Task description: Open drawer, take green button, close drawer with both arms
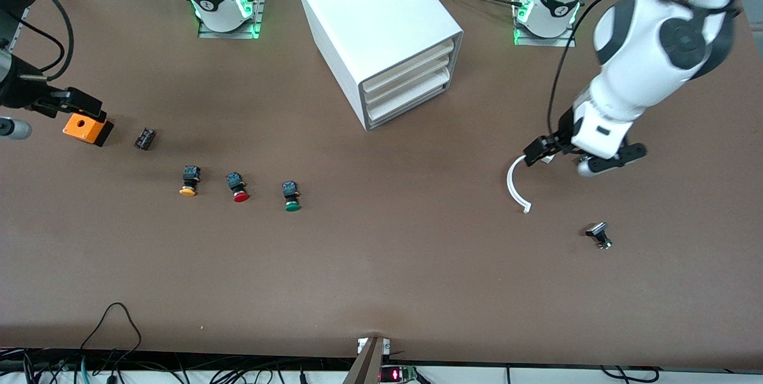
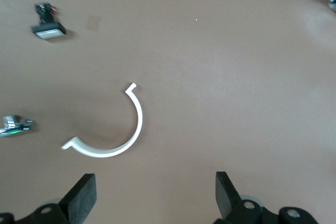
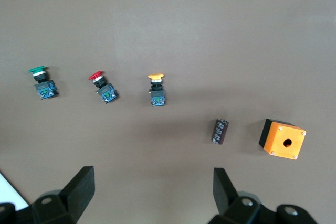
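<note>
The white cabinet (image 1: 381, 26) stands at the middle of the table, near the arms' bases. All three drawers are shut, the lowest drawer (image 1: 411, 102) among them. The green-capped button (image 1: 291, 197) lies on the open table, nearer the front camera than the cabinet; it also shows in the right wrist view (image 3: 41, 82). My left gripper (image 1: 581, 153) is open and empty (image 2: 155, 198), over the table beside a white curved strip (image 2: 113, 129). My right gripper (image 1: 68, 104) is open and empty (image 3: 152, 195), over the orange box (image 1: 87, 127) at the right arm's end.
A red-capped button (image 1: 239, 188) and an orange-capped button (image 1: 189, 182) lie in a row with the green one. A black cylinder (image 1: 145, 138) lies beside the orange box. The white curved strip (image 1: 514, 184) and a small black-and-silver part (image 1: 598, 235) lie toward the left arm's end.
</note>
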Robot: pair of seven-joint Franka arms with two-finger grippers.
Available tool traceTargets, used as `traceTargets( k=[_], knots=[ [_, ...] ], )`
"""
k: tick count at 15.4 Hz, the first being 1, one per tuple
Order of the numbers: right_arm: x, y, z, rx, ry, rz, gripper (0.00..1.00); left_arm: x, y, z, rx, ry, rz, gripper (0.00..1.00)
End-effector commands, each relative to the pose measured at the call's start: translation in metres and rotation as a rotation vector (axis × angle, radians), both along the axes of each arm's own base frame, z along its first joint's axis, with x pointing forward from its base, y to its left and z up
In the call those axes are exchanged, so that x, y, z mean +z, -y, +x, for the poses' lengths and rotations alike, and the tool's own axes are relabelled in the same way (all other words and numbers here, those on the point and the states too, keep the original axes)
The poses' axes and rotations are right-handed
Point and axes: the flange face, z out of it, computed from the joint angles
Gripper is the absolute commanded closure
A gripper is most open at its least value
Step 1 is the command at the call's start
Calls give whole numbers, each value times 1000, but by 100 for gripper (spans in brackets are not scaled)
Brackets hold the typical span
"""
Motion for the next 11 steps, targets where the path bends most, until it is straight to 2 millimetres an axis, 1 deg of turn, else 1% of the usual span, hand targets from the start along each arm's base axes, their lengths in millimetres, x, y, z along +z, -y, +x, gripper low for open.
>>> traceTargets(
  k=[1, 2, 4, 5, 7, 9, 11],
  knots=[
    [1, -1, -27, 34, 14, -12, 0, 63, -26, 1, -84, 2, 8, 0],
    [-1, 4, -27, 39, 10, -11, 0, 80, -31, -3, -115, -6, 16, 0],
    [-1, 11, -25, 53, 14, -10, 0, 103, -51, -12, -156, -8, 116, 0],
    [-1, 9, -25, 56, 12, -11, 0, 112, -57, -19, -173, -3, 150, 0],
    [-1, 10, -25, 59, 8, -11, 0, 125, -64, -28, -207, 11, 174, 0],
    [-3, 10, -22, 91, 4, -10, 0, 126, -64, -30, -204, 10, 182, 0],
    [-2, 10, -19, 80, 11, -6, 0, 124, -65, -29, -201, -21, 181, 0]
  ],
)
